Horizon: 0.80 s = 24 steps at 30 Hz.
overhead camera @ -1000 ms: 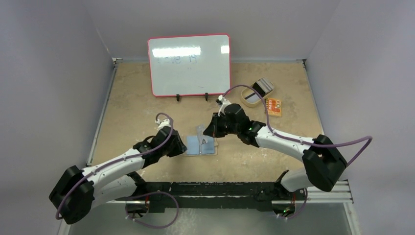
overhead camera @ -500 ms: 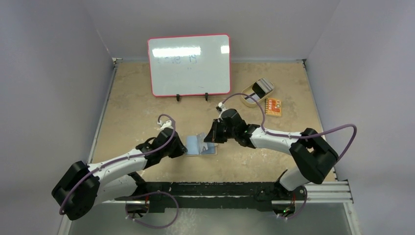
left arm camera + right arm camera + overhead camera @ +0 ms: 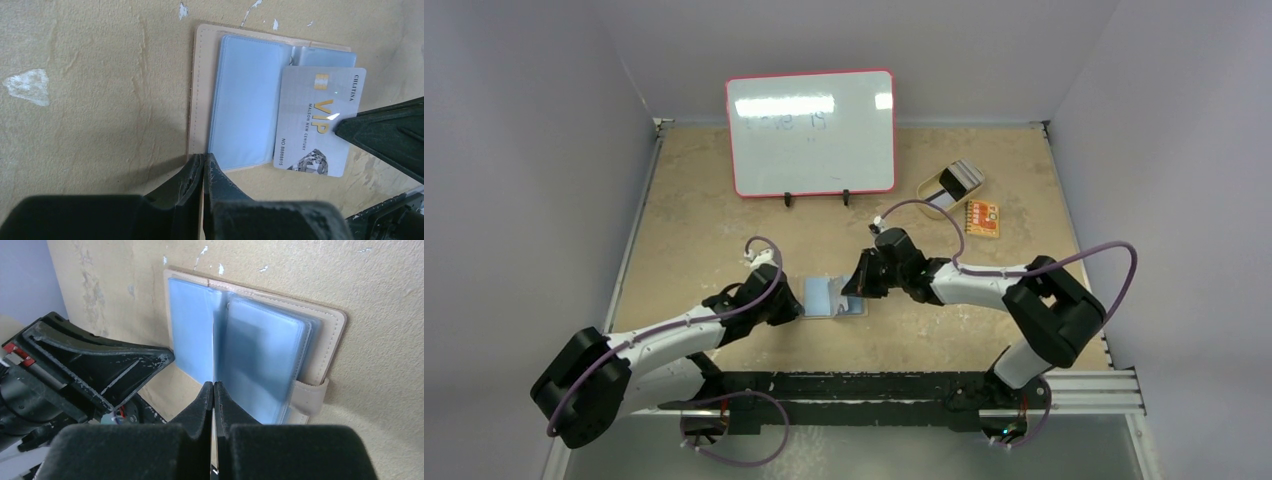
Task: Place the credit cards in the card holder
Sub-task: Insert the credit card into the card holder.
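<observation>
Visibly open card holder (image 3: 242,105), grey card (image 3: 312,125)

Whiteboard (image 3: 811,132): red-framed, upright on two small black feet at the far side, faint writing near its top edge.
Oval dish (image 3: 931,207): tan, far right.
Flat orange packet (image 3: 983,217): just beside the dish.
Table (image 3: 704,220): tan, mottled, chipped white in spots.
Rail (image 3: 874,385): black, along the near edge.
</observation>
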Each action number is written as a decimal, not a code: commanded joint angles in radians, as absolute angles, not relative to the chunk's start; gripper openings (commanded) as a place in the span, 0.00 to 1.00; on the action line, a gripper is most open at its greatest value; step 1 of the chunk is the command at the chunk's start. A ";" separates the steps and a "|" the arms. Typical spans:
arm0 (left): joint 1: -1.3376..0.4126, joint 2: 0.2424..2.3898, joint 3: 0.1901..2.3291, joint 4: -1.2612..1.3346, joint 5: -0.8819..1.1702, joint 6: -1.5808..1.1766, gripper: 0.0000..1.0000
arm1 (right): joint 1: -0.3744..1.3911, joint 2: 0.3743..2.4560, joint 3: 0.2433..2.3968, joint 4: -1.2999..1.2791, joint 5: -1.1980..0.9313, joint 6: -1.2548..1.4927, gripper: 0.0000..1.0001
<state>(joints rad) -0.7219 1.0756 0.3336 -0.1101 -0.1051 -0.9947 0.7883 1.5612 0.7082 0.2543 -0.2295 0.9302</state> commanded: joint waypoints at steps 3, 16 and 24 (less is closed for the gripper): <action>-0.719 1.077 0.306 -0.085 -0.128 -0.996 0.03 | 0.788 1.613 0.711 0.292 -0.236 0.982 0.00; -0.718 1.085 0.296 -0.062 -0.105 -0.989 0.03 | 0.782 1.645 0.705 0.352 -0.215 0.996 0.00; -0.721 1.077 0.281 -0.030 -0.077 -1.009 0.03 | 0.781 1.668 0.694 0.437 -0.227 1.015 0.00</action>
